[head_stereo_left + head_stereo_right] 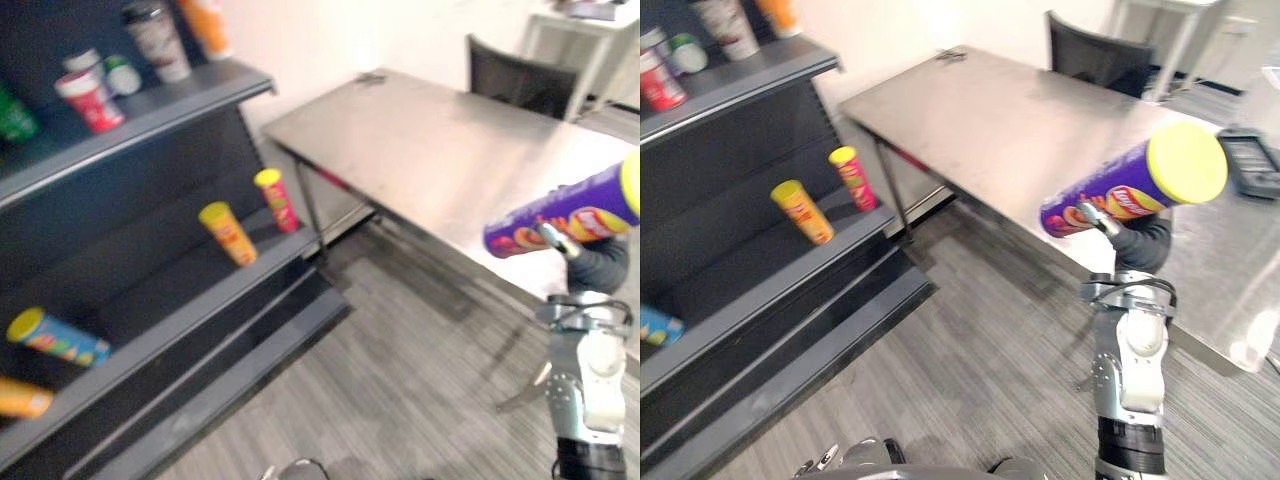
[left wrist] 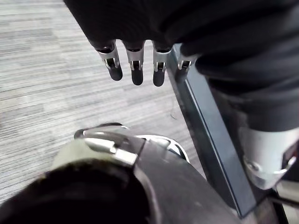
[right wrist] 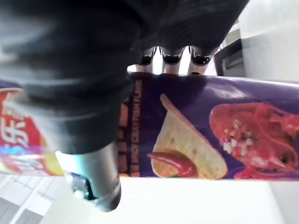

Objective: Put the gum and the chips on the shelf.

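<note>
The right robot hand [image 1: 1135, 240] is clenched around the purple chips can [image 1: 1120, 195], fingers wrapped over the far side of the tube and thumb on the near side. It grips near the middle, probably so the can balances and does not swing. The can lies tilted in that hand, its yellow lid pointing to the hand's right and its base pointing left, toward the shelf [image 1: 180, 325]. The table [image 1: 450, 150] lies under and behind the hand, so the can is lifted clear of it.

The shelf stands well off to the left of that hand, across open floor. Its middle board has a yellow can [image 1: 228, 233] and a red can [image 1: 277, 200] leaning there, with bare board beside them that looks a likely spot.

The left robot hand [image 2: 136, 65] hangs low with fingers straight and released, holding nothing.
</note>
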{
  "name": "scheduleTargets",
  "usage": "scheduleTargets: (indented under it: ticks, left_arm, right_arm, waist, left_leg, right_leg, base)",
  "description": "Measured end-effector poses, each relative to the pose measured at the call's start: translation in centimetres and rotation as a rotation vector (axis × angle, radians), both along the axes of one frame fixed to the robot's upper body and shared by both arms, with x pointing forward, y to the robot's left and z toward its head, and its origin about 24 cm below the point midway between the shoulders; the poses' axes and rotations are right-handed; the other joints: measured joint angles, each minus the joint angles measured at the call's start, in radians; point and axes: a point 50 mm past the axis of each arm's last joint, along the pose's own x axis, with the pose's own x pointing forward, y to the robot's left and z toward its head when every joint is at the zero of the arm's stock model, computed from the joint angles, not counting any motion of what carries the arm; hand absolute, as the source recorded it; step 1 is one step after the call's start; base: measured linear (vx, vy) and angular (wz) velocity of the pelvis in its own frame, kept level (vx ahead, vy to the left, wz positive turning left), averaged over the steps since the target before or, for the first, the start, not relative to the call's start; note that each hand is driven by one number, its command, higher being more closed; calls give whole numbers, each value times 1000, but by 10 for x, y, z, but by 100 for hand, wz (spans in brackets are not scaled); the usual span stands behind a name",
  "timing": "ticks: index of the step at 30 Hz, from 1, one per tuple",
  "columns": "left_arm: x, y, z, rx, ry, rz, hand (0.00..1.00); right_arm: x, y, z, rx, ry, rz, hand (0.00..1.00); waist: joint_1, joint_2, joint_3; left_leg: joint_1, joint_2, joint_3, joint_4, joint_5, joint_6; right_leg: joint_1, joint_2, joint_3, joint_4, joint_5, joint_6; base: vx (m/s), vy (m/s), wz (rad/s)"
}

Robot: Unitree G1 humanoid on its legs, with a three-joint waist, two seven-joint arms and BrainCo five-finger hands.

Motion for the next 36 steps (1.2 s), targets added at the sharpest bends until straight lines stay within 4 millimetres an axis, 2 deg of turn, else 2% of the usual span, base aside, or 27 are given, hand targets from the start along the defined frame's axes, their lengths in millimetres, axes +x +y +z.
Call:
scheduleTargets:
  ticks: [1, 2, 3, 7, 9, 11, 14, 18, 23, 25, 26, 27, 29, 30, 31, 32, 33, 34, 35, 36]
  left_arm:
    - [1, 1, 0, 1, -2, 3, 0]
    - [2, 3, 0, 6, -5, 14, 0]
    - [3, 8, 2, 20, -12, 36, 0]
    - [4, 13, 3, 36, -14, 54, 0]
    - [9, 16, 4, 45, -25, 48, 0]
    - [16, 26, 7, 74, -39, 41, 0]
    - [20, 38, 10, 120, -45, 62, 0]
    - [24, 38, 11, 122, -59, 67, 0]
    - [29, 38, 13, 123, -90, 89, 0]
    - [33, 37, 14, 125, -111, 90, 0]
    - [32, 37, 14, 124, -109, 92, 0]
    - [29, 36, 13, 120, -97, 95, 0]
    - [24, 36, 12, 118, -78, 98, 0]
    - [23, 38, 12, 124, -79, 98, 0]
    - [24, 40, 13, 129, -81, 101, 0]
    - [26, 44, 15, 143, -92, 98, 0]
    - [28, 48, 17, 157, -105, 96, 0]
    - [34, 54, 21, 178, -128, 93, 0]
    - [38, 59, 24, 195, -139, 93, 0]
    - [37, 61, 25, 199, -144, 119, 0]
  right_arm:
    - [-1, -1, 0, 2, -1, -8, 100]
    - [0, -1, -1, 8, 1, -8, 100]
    - [0, 1, -3, 23, 1, -7, 100]
    - [0, 3, -4, 20, 4, -15, 100]
    - [-2, 4, -8, 35, 15, -24, 100]
    - [-2, 6, -11, 50, 24, -22, 100]
    - [-1, 10, -13, 59, 33, -14, 100]
    - [1, 15, -15, 58, 42, 7, 100]
    - [12, 30, -17, 55, 53, 80, 100]
    - [18, 36, -15, 54, 54, 106, 100]
    - [22, 41, -14, 52, 56, 131, 100]
    - [24, 46, -14, 47, 58, 149, 100]
    - [26, 54, -16, 32, 72, 187, 100]
    - [27, 61, -16, 0, 78, 215, 100]
    - [28, 67, -17, -17, 82, 239, 100]
    - [29, 74, -18, -26, 89, 274, 100]
    - [30, 77, -19, -29, 92, 290, 100]
    - [31, 82, -20, -37, 102, 320, 100]
    - [31, 84, -21, -38, 105, 331, 100]
    - [31, 86, -21, -30, 102, 340, 100]
  waist:
    - [2, 9, -2]
    - [1, 2, 2]
    - [3, -25, 11]
    - [14, -61, 21]
    - [17, -67, 28]
    - [18, -77, 47]
    - [21, -89, 55]
    - [32, -97, 58]
    - [52, -114, 68]
    - [66, -117, 70]
    - [84, -123, 73]
    - [89, -123, 74]
    - [101, -126, 77]
    - [100, -131, 81]
    - [100, -130, 83]
    - [98, -124, 86]
    - [95, -115, 93]
    - [93, -115, 93]
    - [87, -114, 94]
    - [73, -116, 94]
  left_leg:
    - [-5, -3, 25, -17, -18, -26]
    - [-11, -4, 34, -13, -28, -40]
    - [-24, -22, 36, 0, -46, -48]
    - [-68, -59, 17, 54, -112, -23]
    - [-95, -75, 8, 91, -141, -6]
    - [-110, -100, 3, 99, -161, -4]
    - [-118, -128, 7, 66, -155, 0]
    - [-108, -161, 13, -8, -114, 26]
    - [-144, -148, -4, 18, -106, 36]
    - [-178, -122, -17, 77, -133, 41]
    - [-192, -105, -18, 121, -159, 40]
    - [-194, -97, -20, 152, -188, 45]
    - [-195, -105, -44, 197, -252, 51]
    - [-196, -124, -72, 218, -281, 70]
    - [-196, -134, -94, 223, -289, 80]
    - [-193, -160, -135, 222, -288, 95]
    - [-196, -165, -160, 220, -285, 104]
    - [-195, -182, -205, 204, -279, 114]
    - [-183, -208, -240, 180, -270, 127]
    - [-150, -246, -267, 144, -259, 131]
  right_leg:
    - [-8, -21, -28, 31, 0, 0]
    - [-10, -35, -38, 49, 0, 0]
    - [-11, -71, -51, 84, 1, 0]
    - [-12, -145, -76, 129, 19, 30]
    - [-17, -176, -81, 144, 32, 47]
    - [-20, -196, -82, 133, 59, 53]
    - [-29, -189, -81, 80, 102, 56]
    - [-38, -160, -86, 6, 157, 54]
    - [-37, -140, -102, -24, 173, 48]
    - [-35, -125, -102, -26, 176, 50]
    - [-26, -125, -102, -18, 176, 50]
    - [-15, -134, -102, 4, 176, 50]
    - [1, -196, -87, 122, 180, 46]
    - [-9, -255, -44, 225, 211, 5]
    - [-37, -290, 13, 299, 266, -67]
    - [-101, -312, 139, 379, 377, -167]
    - [-152, -302, 248, 417, 391, -171]
    - [-225, -236, 437, 473, 309, -71]
    - [-255, -187, 521, 492, 239, -35]
    - [-265, -153, 570, 477, 184, -24]
  base:
    - [-19, 202, 53]
    - [-19, 300, 68]
    - [-11, 238, 53]
    - [-41, 227, 35]
    - [-67, 217, 26]
    - [-75, 218, 11]
    - [-71, 178, 1]
    - [13, 101, 2]
    - [63, 40, 10]
    - [56, 22, 22]
    - [64, 59, 23]
    - [38, 109, 22]
    - [29, 147, 42]
    - [51, 168, 63]
    - [135, 277, 83]
    - [151, 242, 72]
    - [206, 252, 94]
    - [203, 178, 107]
    - [212, 158, 146]
    - [193, 120, 125]
